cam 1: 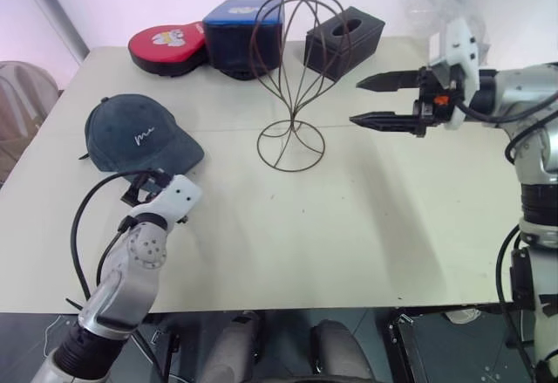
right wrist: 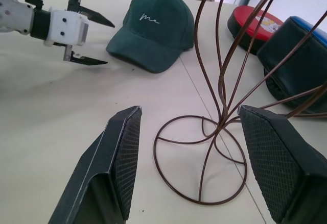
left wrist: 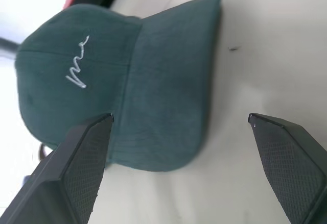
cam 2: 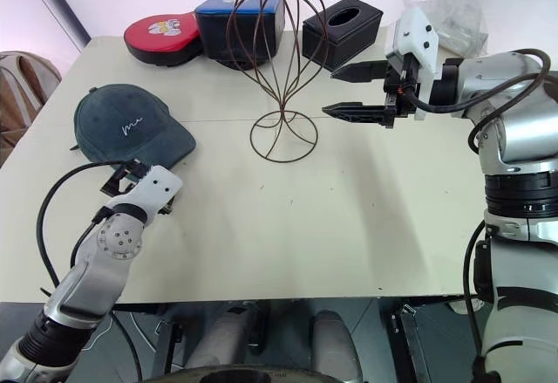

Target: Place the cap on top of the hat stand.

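Here, the open left gripper (right wrist: 88, 36) hovers near the cap's (cam 1: 139, 134) brim.

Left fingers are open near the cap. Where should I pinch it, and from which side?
Probably the brim's free edge. The cap lies flat, crown up, brim pointing at the left gripper, whose open fingers already face it. Come in low from that near side; the brim is thin and stiff, the rounded crown offers less to pinch.

Looks like a robot lab or test room: plain cream table (cam 1: 366, 226) against bare white walls, staged props on it. Wire hat stand (cam 1: 295, 78) mid-table, cap (cam 1: 139, 134) at 9 o'clock, red case (cam 1: 166, 47), blue-topped box (cam 1: 242, 30) and black tissue box (cam 1: 344, 43) at 12.
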Robot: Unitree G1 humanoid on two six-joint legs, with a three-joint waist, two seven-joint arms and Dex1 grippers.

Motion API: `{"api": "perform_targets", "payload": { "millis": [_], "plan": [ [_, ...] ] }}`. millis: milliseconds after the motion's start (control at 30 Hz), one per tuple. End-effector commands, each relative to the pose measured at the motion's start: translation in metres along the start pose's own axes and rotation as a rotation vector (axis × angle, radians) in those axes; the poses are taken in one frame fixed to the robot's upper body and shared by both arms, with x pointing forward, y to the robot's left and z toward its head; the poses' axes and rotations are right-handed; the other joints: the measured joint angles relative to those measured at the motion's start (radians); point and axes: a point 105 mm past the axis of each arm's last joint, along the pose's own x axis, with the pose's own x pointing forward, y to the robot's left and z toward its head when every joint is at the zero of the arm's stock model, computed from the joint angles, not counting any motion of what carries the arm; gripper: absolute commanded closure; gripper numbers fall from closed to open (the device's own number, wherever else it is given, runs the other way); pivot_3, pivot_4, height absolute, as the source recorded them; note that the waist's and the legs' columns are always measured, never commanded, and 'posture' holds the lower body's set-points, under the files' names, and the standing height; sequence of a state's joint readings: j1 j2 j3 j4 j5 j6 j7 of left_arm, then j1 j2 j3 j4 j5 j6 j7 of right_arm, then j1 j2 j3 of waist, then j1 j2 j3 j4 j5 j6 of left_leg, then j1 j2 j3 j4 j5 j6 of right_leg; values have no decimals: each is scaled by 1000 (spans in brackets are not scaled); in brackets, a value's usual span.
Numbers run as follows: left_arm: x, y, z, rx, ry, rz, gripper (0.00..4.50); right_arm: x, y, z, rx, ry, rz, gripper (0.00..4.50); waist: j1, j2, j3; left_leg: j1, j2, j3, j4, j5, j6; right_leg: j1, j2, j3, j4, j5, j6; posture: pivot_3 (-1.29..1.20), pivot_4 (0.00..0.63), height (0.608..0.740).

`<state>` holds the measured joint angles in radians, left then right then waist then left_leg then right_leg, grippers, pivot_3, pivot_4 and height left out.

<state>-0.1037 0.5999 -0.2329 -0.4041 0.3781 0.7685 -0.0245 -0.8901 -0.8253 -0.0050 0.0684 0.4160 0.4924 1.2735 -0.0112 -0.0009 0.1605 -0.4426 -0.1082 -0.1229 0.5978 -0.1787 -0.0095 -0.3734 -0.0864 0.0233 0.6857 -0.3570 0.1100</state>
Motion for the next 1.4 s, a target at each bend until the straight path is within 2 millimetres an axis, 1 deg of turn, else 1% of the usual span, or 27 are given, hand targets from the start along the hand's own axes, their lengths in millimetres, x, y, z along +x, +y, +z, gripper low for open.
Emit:
{"api": "perform_targets", "payload": {
  "millis": [33,167,300,667,900,1167,1300,1400],
  "plan": [
    [2,6,8,43,-31,64,41,-4,1,16,-53,-27,-5,1432,0,0,0,0,0,0,0,0,0,0,0,0,0,0,0,0,150,740],
    [2,7,3,79,-15,91,41,-6,2,16,-51,-23,-8,1432,0,0,0,0,0,0,0,0,0,0,0,0,0,0,0,0,150,740],
    [4,8,-8,114,34,124,41,-5,1,16,-49,-21,-6,1432,0,0,0,0,0,0,0,0,0,0,0,0,0,0,0,0,150,740],
    [-3,10,-28,154,98,174,41,-3,0,17,-50,-24,9,1432,-2,0,0,0,0,0,0,0,0,0,0,0,1,0,0,0,150,740],
    [6,13,-38,154,120,200,41,-2,-1,18,-55,-25,13,1432,-1,0,0,0,0,0,0,0,0,0,0,0,1,0,0,0,150,740],
    [20,10,-39,145,108,212,41,-5,-1,19,-61,-23,2,1432,0,0,-1,1,0,0,1,0,0,0,0,0,3,0,0,0,150,740],
    [26,4,-37,146,89,195,41,-7,-1,19,-61,-22,-9,1432,2,1,-1,1,0,0,2,0,0,0,0,0,3,0,0,0,150,740],
    [27,-5,-33,133,55,156,41,-8,-1,19,-62,-21,-15,1432,3,1,-2,1,0,0,3,0,0,1,0,-1,4,0,0,0,150,740]
  ]
}}
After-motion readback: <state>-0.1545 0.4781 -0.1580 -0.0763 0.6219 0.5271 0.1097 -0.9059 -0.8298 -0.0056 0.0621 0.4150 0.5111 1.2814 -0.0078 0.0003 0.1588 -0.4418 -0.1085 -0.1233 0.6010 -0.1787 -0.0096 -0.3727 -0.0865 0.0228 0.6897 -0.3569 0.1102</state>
